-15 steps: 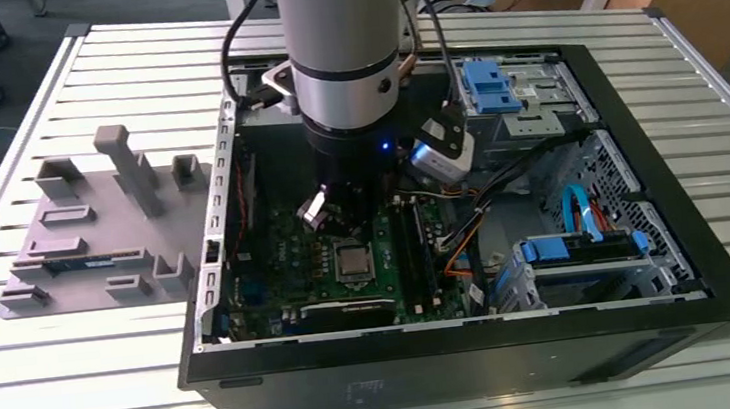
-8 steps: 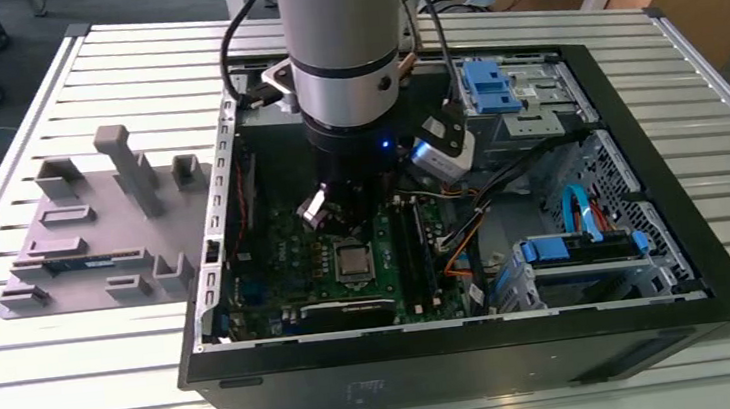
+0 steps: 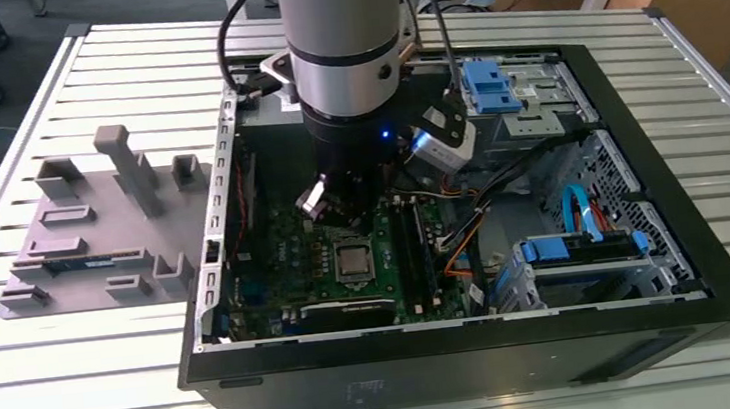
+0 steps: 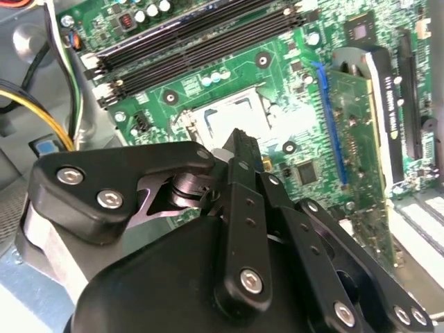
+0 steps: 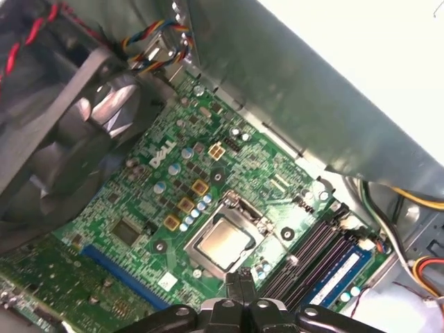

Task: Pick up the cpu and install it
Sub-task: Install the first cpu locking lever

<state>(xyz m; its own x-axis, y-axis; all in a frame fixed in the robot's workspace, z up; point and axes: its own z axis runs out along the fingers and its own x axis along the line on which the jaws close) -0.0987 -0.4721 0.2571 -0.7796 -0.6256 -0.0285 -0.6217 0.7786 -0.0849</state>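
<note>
The cpu (image 5: 223,241), a small square chip with a shiny silver top, lies flat in the socket frame (image 5: 244,212) on the green motherboard (image 5: 142,201). The exterior view has the cpu (image 3: 353,258) in the middle of the board, inside the open computer case (image 3: 689,234). My gripper (image 5: 239,280) hangs just above the board beside the socket, its two black fingers pressed together with nothing between them. In the second wrist view the fingertips (image 4: 243,146) cover part of the socket (image 4: 232,114).
Black memory slots (image 4: 201,35) run alongside the socket, and a fan (image 5: 83,132) sits at the case wall. Cables and blue drive brackets (image 3: 584,244) fill the exterior view's right side of the case. A grey tray (image 3: 87,241) holding a dark memory stick (image 3: 76,262) stands outside the case.
</note>
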